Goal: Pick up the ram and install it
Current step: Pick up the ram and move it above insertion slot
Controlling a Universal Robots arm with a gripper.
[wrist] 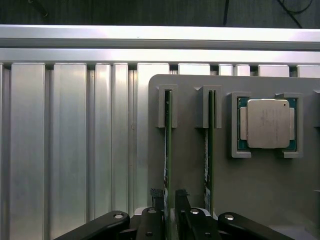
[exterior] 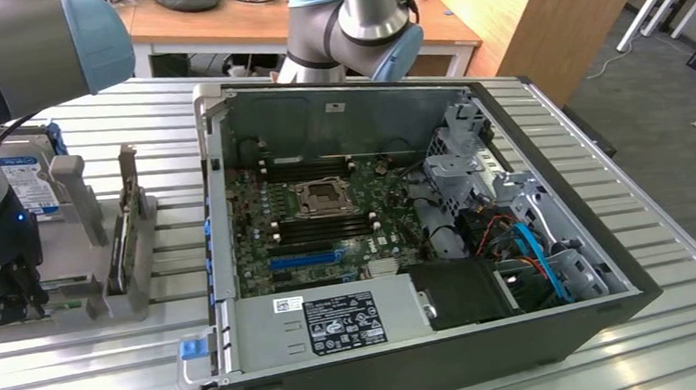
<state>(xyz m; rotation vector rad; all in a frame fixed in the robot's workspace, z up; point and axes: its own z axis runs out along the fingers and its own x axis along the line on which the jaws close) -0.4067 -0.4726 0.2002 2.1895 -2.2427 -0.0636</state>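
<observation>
Evidently the pick-up step is in hand: the end effector [wrist: 169, 212] is open around the ram [wrist: 168, 145], which stands on edge in the grey holder [wrist: 260, 195] at its edge slot, so freeing it likely calls for a straight pull out of that slot.
</observation>
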